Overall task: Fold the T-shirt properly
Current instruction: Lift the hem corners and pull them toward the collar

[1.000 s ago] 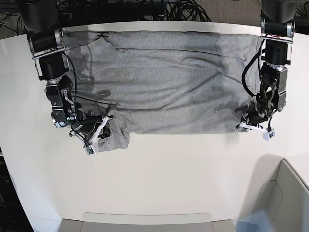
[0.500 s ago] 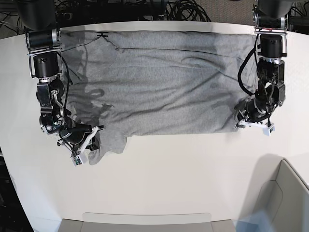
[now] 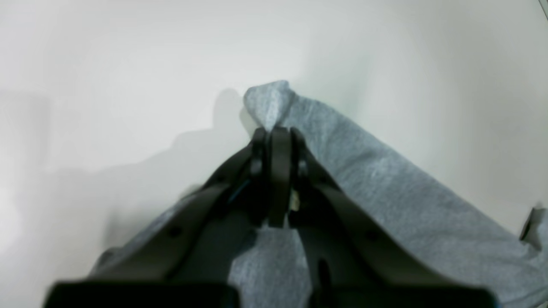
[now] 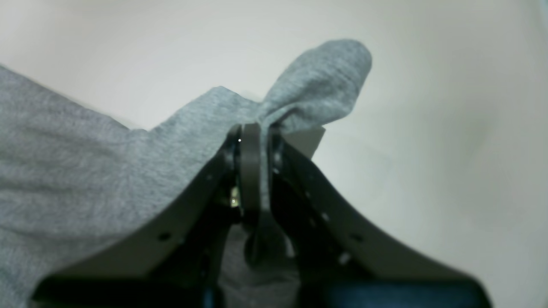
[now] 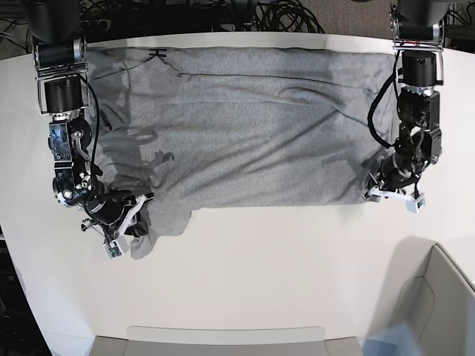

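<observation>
On the white table [image 5: 245, 267], each hand, left [image 5: 392, 194] and right [image 5: 122, 226], is clamped on a T-shirt [image 5: 252, 126] corner.

A white desk [image 5: 245, 267] with a curved far edge fills most of the base view. Behind it lies a tangle of black cables [image 5: 289, 15]. A pale grey bin [image 5: 434, 304] sits at the near right corner.
</observation>
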Controlling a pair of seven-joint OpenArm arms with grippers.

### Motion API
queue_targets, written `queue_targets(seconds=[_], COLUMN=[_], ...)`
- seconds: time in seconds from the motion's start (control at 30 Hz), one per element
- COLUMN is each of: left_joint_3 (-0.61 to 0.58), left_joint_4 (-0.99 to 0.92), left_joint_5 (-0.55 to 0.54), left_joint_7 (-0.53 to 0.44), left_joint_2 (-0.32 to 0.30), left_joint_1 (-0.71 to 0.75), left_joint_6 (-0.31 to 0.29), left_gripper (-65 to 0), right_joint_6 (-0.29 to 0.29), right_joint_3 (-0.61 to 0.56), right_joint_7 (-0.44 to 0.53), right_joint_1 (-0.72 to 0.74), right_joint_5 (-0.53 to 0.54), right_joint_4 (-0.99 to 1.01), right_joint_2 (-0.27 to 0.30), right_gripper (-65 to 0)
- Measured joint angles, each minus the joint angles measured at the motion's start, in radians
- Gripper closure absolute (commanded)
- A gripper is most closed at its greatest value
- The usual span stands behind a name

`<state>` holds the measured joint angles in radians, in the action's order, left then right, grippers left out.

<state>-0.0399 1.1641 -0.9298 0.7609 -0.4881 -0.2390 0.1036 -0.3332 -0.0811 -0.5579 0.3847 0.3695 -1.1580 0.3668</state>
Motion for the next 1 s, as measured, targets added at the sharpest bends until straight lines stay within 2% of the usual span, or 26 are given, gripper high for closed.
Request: queue_targets(seconds=[0.07, 0.13, 0.23, 0.3, 0.43, 0.8, 0.93, 1.0], left_joint_3=[0.026, 0.043, 0.073, 0.097, 0.146, 0.151, 0.160, 0.203], left_joint_4=[0.053, 0.090, 0.100, 0.097, 0.157, 0.336, 0.395, 0.414], left_joint_5=[0.000, -0.001, -0.002, 0.001, 0.002, 0.003, 0.003, 0.000], left_joint_7=[-0.002, 0.007, 0.126, 0.162, 0.165, 0.186, 0.286, 0.322], left_joint_2=[-0.012, -0.023, -0.020, -0.010, -0.015, -0.016, -0.015, -0.014], left_joint_1=[0.006, 0.001, 0.002, 0.010, 0.058, 0.227, 0.240, 0.242], left_joint_6=[0.000, -0.004, -0.003, -0.003, -0.004, -0.005, -0.008, -0.008], left_gripper=[0.0, 0.0, 0.0, 0.0, 0.0, 0.0, 0.0, 0.0], right_joint_6=[0.000, 0.000, 0.000, 0.000, 0.000, 0.000, 0.000, 0.000], right_joint_3=[0.000, 0.002, 0.007, 0.058, 0.165, 0.250, 0.294, 0.304], right_joint_7=[-0.004, -0.059, -0.126, -0.144, -0.213, -0.224, -0.227, -0.228], right_joint_1=[-0.015, -0.045, -0.082, -0.114, -0.172, -0.357, -0.428, -0.463], right_joint_5=[-0.002, 0.008, 0.002, 0.009, -0.003, 0.000, 0.000, 0.000], right_joint_4=[-0.017, -0.072, -0.166, -0.211, -0.267, -0.473, -0.540, -0.581], right_joint_2=[0.003, 0.017, 0.027, 0.016, -0.010, -0.011, -0.011, -0.008], right_gripper=[0.0, 0.0, 0.0, 0.0, 0.0, 0.0, 0.0, 0.0])
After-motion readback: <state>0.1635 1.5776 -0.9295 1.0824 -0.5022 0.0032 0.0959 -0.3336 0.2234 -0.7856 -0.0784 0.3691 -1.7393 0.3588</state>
